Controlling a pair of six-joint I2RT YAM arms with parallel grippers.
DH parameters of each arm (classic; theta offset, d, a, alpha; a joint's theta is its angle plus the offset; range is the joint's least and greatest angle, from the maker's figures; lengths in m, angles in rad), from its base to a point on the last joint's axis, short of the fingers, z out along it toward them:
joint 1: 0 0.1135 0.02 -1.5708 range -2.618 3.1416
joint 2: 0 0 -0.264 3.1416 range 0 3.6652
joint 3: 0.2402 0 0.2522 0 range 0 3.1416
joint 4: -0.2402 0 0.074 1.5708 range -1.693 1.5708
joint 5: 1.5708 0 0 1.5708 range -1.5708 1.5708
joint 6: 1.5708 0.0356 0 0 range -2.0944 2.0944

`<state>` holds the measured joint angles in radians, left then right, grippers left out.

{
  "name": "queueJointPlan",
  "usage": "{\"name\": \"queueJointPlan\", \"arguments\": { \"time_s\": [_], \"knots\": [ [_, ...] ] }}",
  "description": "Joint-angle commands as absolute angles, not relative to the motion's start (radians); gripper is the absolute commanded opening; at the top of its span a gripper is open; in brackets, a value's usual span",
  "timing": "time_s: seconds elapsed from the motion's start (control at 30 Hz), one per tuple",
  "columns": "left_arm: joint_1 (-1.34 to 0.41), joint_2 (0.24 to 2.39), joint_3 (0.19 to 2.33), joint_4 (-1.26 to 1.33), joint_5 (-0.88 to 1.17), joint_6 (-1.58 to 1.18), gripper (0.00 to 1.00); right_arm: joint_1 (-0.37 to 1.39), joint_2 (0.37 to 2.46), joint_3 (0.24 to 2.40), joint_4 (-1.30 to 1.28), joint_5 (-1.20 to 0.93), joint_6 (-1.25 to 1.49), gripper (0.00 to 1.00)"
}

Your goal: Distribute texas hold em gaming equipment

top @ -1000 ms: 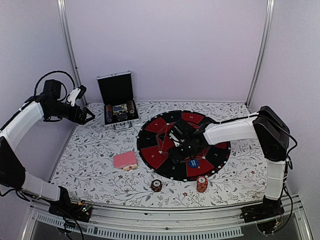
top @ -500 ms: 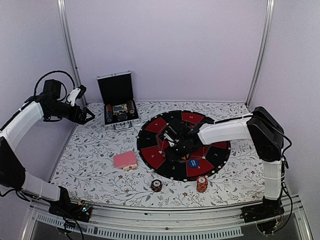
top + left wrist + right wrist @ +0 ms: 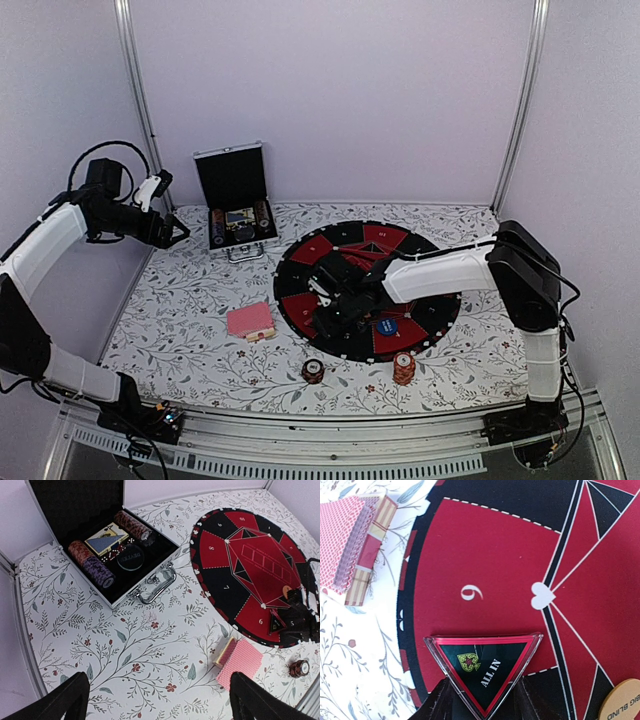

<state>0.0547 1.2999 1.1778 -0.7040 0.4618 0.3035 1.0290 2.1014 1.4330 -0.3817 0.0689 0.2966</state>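
Marker ALL IN (image 3: 482, 672) between right fingers (image 3: 440, 702), mostly cropped, grip unclear | left fingers (image 3: 65, 700) wide, half cropped

We find open floral tabletop (image 3: 190, 310) at the left of the top view, between the open case (image 3: 237, 215) at upper left and the card deck (image 3: 250, 320) near centre. Our right arm (image 3: 440, 272) lies across the round mat (image 3: 400, 240). At the lower edge, a dark chip stack (image 3: 313, 371) and an orange chip stack (image 3: 404, 368) stand apart, with bare tabletop between.
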Motion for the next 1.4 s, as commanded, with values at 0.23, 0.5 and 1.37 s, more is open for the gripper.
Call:
{"name": "queueJointPlan", "arguments": {
  "time_s": [0.23,0.5,1.37],
  "knots": [
    [0.064,1.294,1.218,-0.749,0.478,0.307,1.0,1.039,2.094,1.454,-0.384,0.123,0.347,0.71],
    [0.064,1.319,1.214,-0.8,0.436,0.339,1.0,1.02,1.905,1.335,-0.404,0.151,0.438,0.92],
    [0.063,1.364,1.24,-0.854,0.511,0.354,1.0,0.946,1.742,1.072,-0.441,0.053,0.548,0.88]
  ]
}}
